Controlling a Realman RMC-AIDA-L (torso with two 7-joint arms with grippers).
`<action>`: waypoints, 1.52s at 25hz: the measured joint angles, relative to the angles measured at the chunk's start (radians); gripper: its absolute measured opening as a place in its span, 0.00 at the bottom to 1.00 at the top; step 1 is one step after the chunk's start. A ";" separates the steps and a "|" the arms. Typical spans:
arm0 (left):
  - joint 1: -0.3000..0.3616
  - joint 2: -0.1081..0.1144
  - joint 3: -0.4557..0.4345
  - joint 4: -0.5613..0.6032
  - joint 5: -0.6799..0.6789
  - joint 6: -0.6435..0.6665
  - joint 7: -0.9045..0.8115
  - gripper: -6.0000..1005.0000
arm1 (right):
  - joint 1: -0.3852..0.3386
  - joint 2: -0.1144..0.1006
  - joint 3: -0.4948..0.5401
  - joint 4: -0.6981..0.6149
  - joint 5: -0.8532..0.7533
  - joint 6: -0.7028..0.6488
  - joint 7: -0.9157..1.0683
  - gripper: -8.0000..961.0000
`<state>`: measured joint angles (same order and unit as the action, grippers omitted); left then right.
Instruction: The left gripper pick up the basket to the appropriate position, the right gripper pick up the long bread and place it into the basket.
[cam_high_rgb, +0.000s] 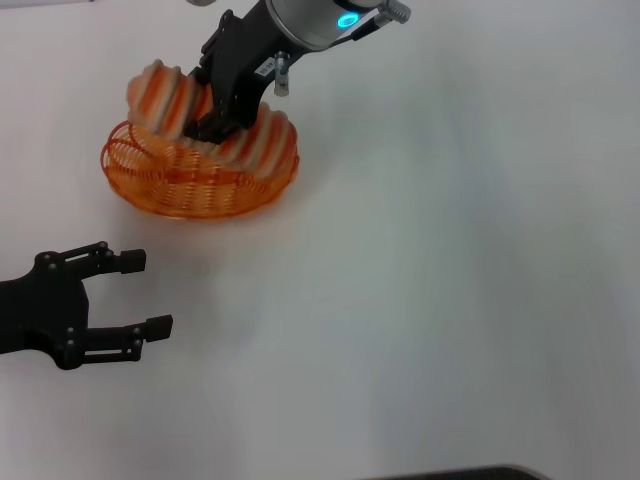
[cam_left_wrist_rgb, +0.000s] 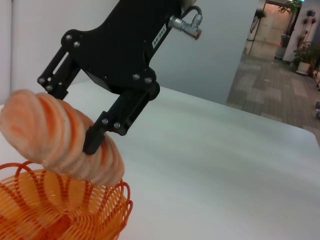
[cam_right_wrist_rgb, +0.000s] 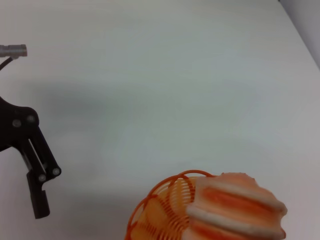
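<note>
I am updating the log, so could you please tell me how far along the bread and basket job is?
Done: the basket sits on the table, and the left gripper is open and clear of it. In hand: the right gripper is shut on the long bread, holding it tilted over the basket. Left: lower the bread inside, release and withdraw.

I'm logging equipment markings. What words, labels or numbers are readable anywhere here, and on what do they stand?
Small white label on the right claw, holding the long bread over the basket: print too small to read.
Long bread, basket, left claw: no text seen.
</note>
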<state>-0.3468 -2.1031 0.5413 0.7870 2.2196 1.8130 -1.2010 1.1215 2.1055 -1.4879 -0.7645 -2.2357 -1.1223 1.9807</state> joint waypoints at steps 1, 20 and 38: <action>0.000 0.000 0.000 0.000 0.000 0.000 0.000 0.87 | 0.000 0.000 0.000 0.000 0.000 0.002 0.000 0.50; -0.005 -0.001 -0.011 0.000 -0.003 0.003 -0.007 0.87 | -0.134 -0.015 0.038 -0.038 0.188 0.045 -0.063 0.73; -0.020 -0.012 -0.047 -0.053 -0.043 -0.035 -0.028 0.87 | -0.700 -0.018 0.358 -0.048 0.515 -0.318 -0.514 0.72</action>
<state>-0.3666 -2.1150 0.4940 0.7343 2.1764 1.7782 -1.2287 0.4213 2.0876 -1.1299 -0.8121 -1.7206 -1.4407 1.4665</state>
